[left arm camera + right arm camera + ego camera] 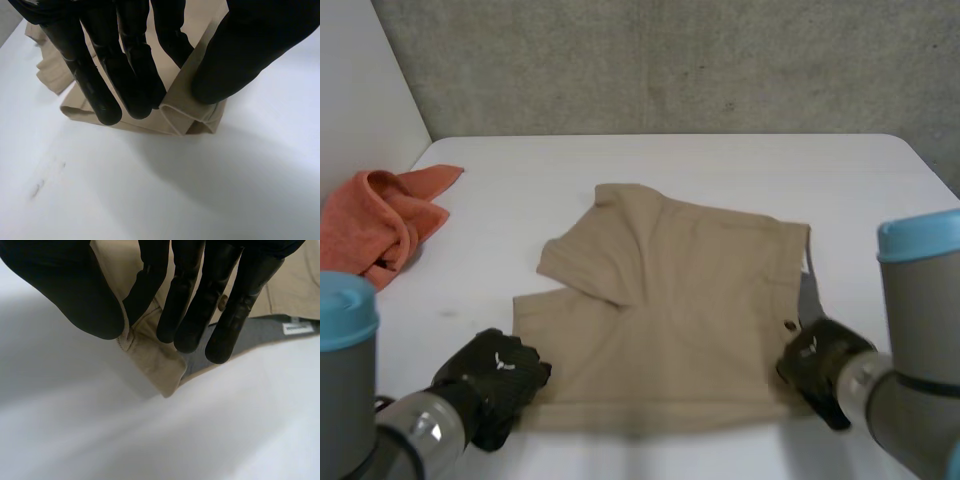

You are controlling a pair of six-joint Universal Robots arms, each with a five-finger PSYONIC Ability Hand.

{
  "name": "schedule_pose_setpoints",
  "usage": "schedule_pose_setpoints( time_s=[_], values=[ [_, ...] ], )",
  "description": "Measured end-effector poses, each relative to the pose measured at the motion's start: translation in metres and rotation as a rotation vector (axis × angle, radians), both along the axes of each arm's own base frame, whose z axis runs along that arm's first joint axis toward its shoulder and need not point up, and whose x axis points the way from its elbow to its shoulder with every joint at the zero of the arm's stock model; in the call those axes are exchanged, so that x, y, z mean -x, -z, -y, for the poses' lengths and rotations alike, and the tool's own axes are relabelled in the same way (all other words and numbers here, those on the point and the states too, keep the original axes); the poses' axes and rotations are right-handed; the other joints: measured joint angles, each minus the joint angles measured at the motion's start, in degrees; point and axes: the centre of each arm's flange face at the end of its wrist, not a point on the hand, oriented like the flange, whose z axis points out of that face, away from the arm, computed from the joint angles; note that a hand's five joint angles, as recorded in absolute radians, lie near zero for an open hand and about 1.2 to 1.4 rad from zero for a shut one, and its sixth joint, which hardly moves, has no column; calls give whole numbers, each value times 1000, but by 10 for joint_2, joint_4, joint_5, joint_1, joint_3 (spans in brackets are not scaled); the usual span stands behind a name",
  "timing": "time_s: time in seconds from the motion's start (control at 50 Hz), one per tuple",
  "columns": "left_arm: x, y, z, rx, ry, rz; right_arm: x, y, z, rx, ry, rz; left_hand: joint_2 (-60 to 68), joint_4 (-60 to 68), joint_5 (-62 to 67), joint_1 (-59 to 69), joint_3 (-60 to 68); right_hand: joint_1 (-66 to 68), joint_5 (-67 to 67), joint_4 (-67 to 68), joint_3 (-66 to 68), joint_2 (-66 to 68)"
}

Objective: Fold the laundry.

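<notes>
Now my left hand (495, 380) sits at the near left corner of the beige shorts (670, 310), which lie spread on the white table (720, 170), nearer its front edge than its back one. From my left wrist, the fingers (125, 75) come down on top of the cloth and the thumb (240, 60) presses in from the other side. A rolled fold of the hem (187, 117) is pinched between them and lifted a little off the table.

My right hand (820, 365) is at the near right corner of the same garment. From my right wrist, the thumb (75, 295) and the finger next to it nip the beige corner (150, 357), while the other fingers (225, 305) reach down over the cloth beside it. So both hands are clamped on the shorts, one at each near corner.

At that right end the cloth is turned back, showing a grey lining (200, 360) with a small white label (296, 328), and a dark button (790, 325) sits just beside my right hand. Toward the far left of the shorts, one leg sticks out.

A crumpled orange cloth (385, 220) lies at the left edge of the table, well apart from the shorts.
</notes>
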Motion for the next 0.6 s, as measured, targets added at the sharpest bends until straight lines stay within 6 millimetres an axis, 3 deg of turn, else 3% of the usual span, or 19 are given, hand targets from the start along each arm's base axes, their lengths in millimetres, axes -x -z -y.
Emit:
schedule_pose_setpoints(
  time_s=[0.08, 0.1, 0.18, 0.3, 0.4, 0.44, 0.46, 0.48, 0.6],
  values=[
    [-2, -7, -9, 10, 30, 14, 5, -3, -11, -25, -17, -21, 0, 0, 0, 0, 0, 0, 0, 0, 0, 0],
    [-2, -14, -15, 33, 60, 20, 11, -9, -25, -55, -46, -32, 0, 0, 0, 0, 0, 0, 0, 0, 0, 0],
    [3, -18, -11, 67, 78, 14, 9, -10, -25, -48, -61, -14, 0, 0, 10, 0, 0, 0, 0, 0, 0, 0],
    [33, -11, 41, 177, 79, -31, -10, -5, 13, 75, -39, 59, 0, 0, 13, 1, 0, 0, 0, 0, 0, 0],
    [69, 3, 105, 303, 63, -95, -28, -3, 58, 226, 34, 113, 0, 0, 13, 2, 0, 0, 0, 0, 0, 0],
    [69, 3, 105, 303, 63, -95, -28, -3, 58, 226, 34, 113, 0, 0, 13, 2, 0, 0, 0, 0, 0, 0],
    [75, 5, 115, 325, 59, -106, -30, -3, 64, 248, 44, 121, 0, 0, 13, 2, 0, 0, 0, 0, 0, 0],
    [92, 10, 144, 398, 47, -142, -37, -3, 82, 314, 71, 141, 0, 0, 13, 2, 0, 0, 0, 0, 0, 0],
    [128, 18, 202, 547, 30, -218, -59, 0, 129, 495, 94, 207, 0, 0, 13, 3, 0, 0, 2, 0, 0, 0]
  ],
)
